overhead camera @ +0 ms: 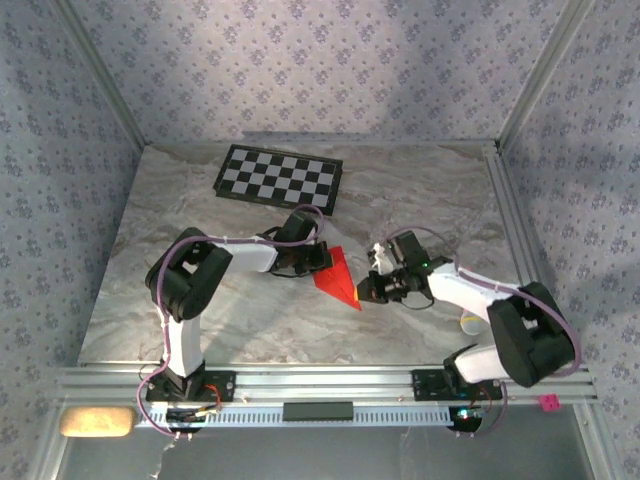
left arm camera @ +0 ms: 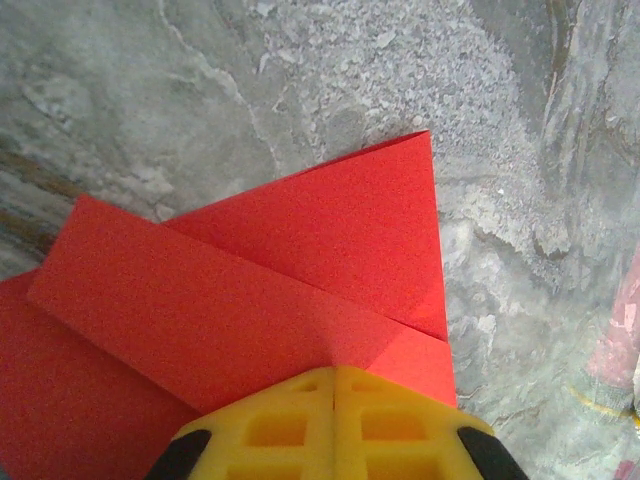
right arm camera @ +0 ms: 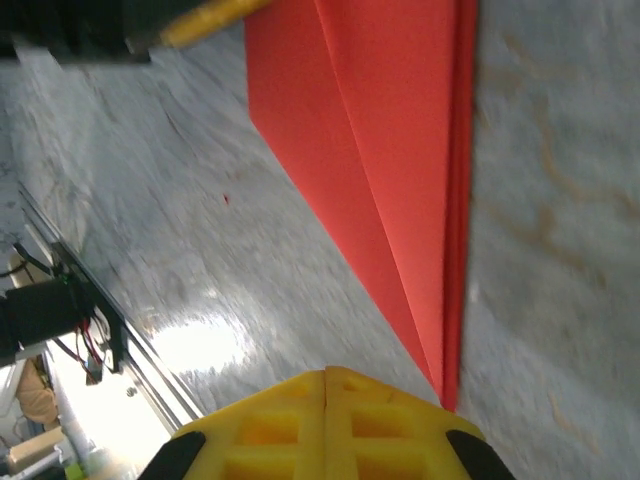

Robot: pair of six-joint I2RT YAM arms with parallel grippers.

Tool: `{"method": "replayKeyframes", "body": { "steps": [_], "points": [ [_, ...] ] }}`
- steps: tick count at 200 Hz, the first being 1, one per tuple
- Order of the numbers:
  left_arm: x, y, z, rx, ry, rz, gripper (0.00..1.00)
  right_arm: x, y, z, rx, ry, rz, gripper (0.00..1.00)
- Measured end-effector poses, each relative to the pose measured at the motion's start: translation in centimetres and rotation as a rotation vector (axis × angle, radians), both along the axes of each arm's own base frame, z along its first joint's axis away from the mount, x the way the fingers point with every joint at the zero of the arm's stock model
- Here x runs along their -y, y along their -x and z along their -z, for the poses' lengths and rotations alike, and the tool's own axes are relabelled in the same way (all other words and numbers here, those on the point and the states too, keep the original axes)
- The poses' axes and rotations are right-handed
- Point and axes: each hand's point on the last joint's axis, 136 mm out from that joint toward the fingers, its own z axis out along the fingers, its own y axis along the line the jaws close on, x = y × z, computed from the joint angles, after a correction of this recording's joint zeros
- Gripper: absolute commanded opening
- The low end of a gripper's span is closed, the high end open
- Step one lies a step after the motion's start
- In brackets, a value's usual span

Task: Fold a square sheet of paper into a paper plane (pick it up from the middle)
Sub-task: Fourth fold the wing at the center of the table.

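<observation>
From above, the bright red folded paper (overhead camera: 337,277), pointed like a dart, lies mid-table between the left gripper (overhead camera: 319,264) and the right gripper (overhead camera: 363,292). The grey marble table (overhead camera: 223,314) is free around them.

Left wrist: clenched yellow fingers (left arm camera: 280,430) press on its flap and grasp nothing.

Right wrist: shut fingers (right arm camera: 270,430) sit just beside its tip.

I judge this is crease-flattening; next, a slide along the fold edge.

Item one, left arm (overhead camera: 215,262): I read the elbow as raised, forearm reaching inward toward the centre. Left hand (overhead camera: 318,262): yellow fingers (left arm camera: 290,425) pressed together with no gap, angled downward.

Item two, right arm (overhead camera: 480,295): folded low, forearm reaching inward to its left. Right hand (overhead camera: 368,289): fingers (right arm camera: 270,430) likewise meeting along one seam; its tilt is possibly about halfway between level and straight down, though the overhead view is too small for me to be sure.
</observation>
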Motion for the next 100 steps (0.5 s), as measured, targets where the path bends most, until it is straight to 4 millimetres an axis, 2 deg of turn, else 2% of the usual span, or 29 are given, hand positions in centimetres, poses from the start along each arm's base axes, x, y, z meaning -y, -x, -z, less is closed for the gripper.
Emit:
{"method": "replayKeyframes", "body": {
  "steps": [26, 76, 100],
  "points": [
    [0.1, -0.1, 0.0, 0.005, 0.005, -0.001, 0.07, -0.9, -1.4, 1.1, -0.023, -0.003, -0.003, 0.07],
    [0.2, -0.2, -0.1, 0.008, 0.007, 0.000, 0.08, -0.4, -0.9, 4.3, -0.104, 0.049, 0.008, 0.02],
    [0.3, -0.3, -0.1, 0.006, 0.004, 0.005, 0.09, -0.4, -0.7, 4.5, -0.098, 0.007, 0.015, 0.00]
  ]
}}
